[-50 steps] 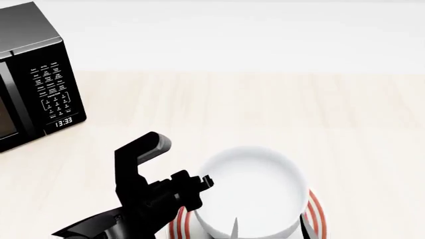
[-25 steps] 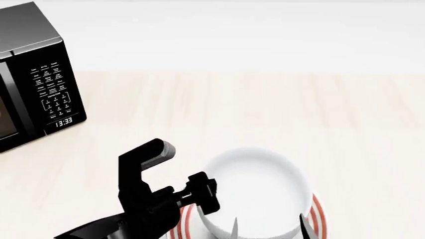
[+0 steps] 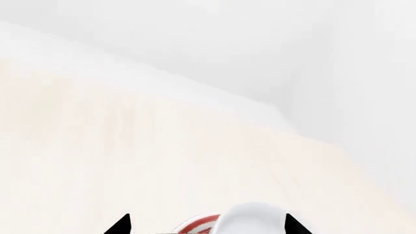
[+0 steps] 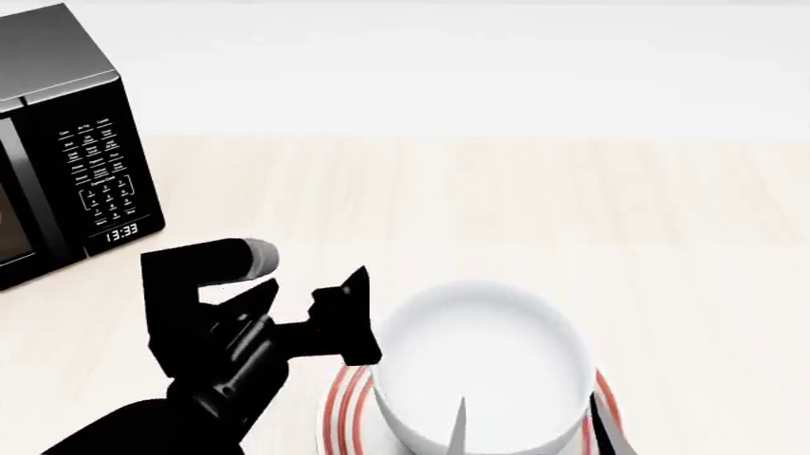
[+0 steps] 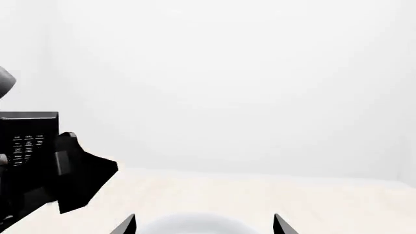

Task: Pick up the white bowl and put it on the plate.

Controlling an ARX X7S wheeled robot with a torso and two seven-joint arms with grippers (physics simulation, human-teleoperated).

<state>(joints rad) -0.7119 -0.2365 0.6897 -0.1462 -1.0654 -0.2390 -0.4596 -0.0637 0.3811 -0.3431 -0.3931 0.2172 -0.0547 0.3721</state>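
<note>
The white bowl [image 4: 481, 365] sits on the red-ringed plate [image 4: 340, 403] at the near edge of the head view. My left gripper [image 4: 362, 318] hovers just left of the bowl's rim, open, holding nothing. In its wrist view the bowl [image 3: 256, 219] and the plate's rim [image 3: 201, 224] lie between the left gripper's [image 3: 208, 226] spread tips. My right gripper [image 4: 532, 428] is open, with one fingertip over the bowl's inside and the other outside its right wall. In the right wrist view the bowl's rim [image 5: 192, 225] shows between the right gripper's [image 5: 202, 226] tips.
A black microwave [image 4: 64, 142] stands at the far left of the pale wooden table [image 4: 506, 209], with its keypad facing me. In the right wrist view the left arm [image 5: 71, 175] and the microwave [image 5: 26, 136] show beyond the bowl. A white wall lies behind the table.
My left gripper has drawn back from the bowl's left rim, moving up and to the left and turning. The bowl and plate have stayed put. The right fingertips have barely shifted.
</note>
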